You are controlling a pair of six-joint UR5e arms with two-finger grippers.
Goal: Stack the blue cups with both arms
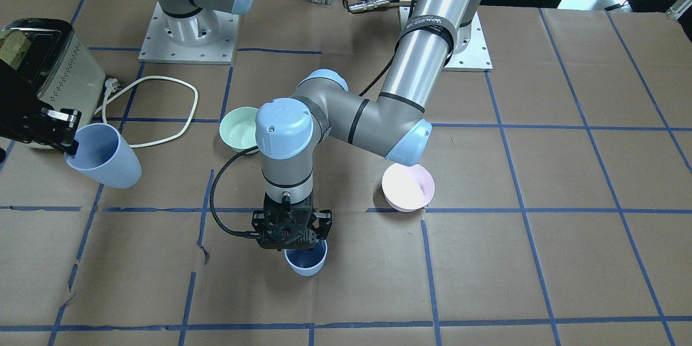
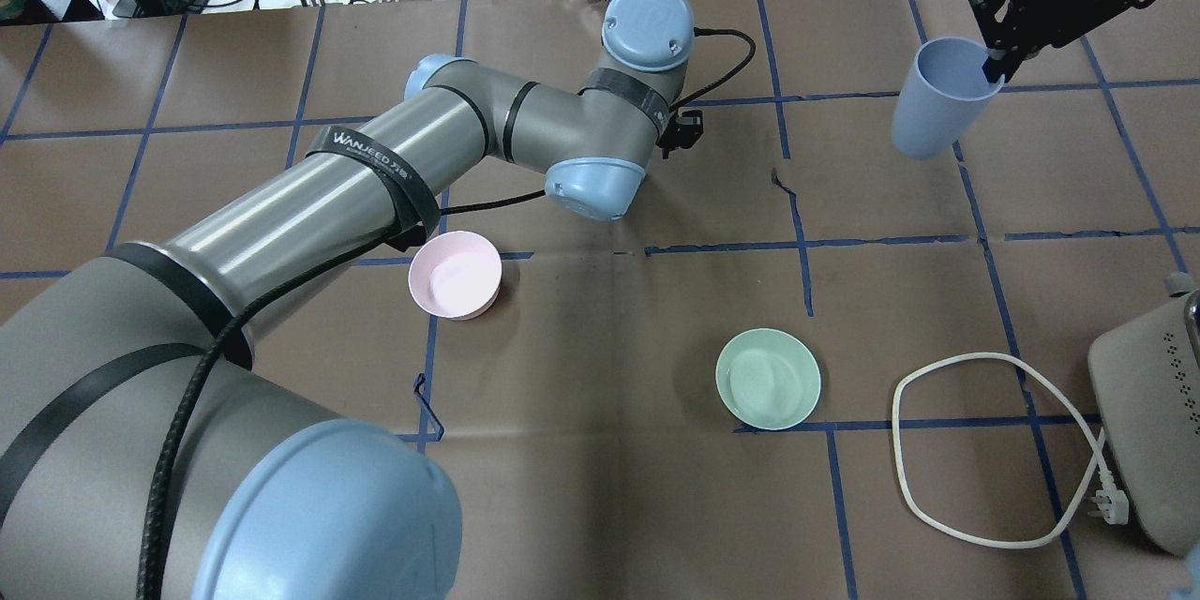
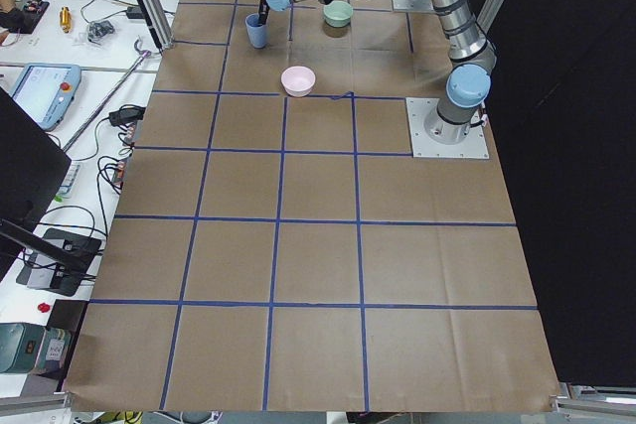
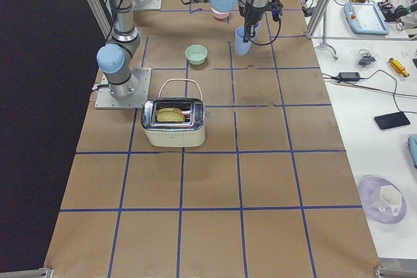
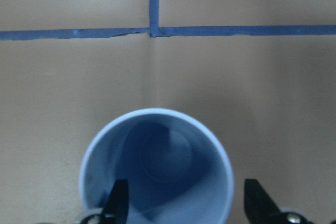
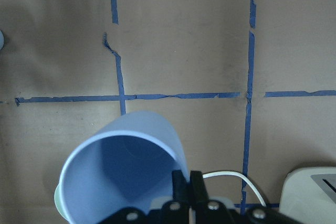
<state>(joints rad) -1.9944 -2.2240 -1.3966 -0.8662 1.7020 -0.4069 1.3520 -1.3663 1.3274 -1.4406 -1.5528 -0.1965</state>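
Note:
One blue cup (image 1: pixel 306 264) stands upright on the table near the front middle. My left gripper (image 1: pixel 294 238) hangs straight above it, open. In the left wrist view one fingertip (image 5: pixel 118 203) shows over the cup's (image 5: pixel 157 166) mouth and the other stands outside its rim. In the overhead view this cup is hidden under my left arm. My right gripper (image 1: pixel 67 143) is shut on the rim of the second blue cup (image 1: pixel 105 158) and holds it tilted above the table; the cup also shows in the overhead view (image 2: pixel 933 103) and right wrist view (image 6: pixel 118 177).
A mint-green bowl (image 2: pixel 769 380) and a pale pink bowl (image 2: pixel 455 274) sit between the cups and the robot. A toaster (image 1: pixel 51 73) with a looped white cord (image 2: pixel 984 450) stands beside the held cup. My left arm's forearm (image 2: pixel 375 178) stretches across the table's middle.

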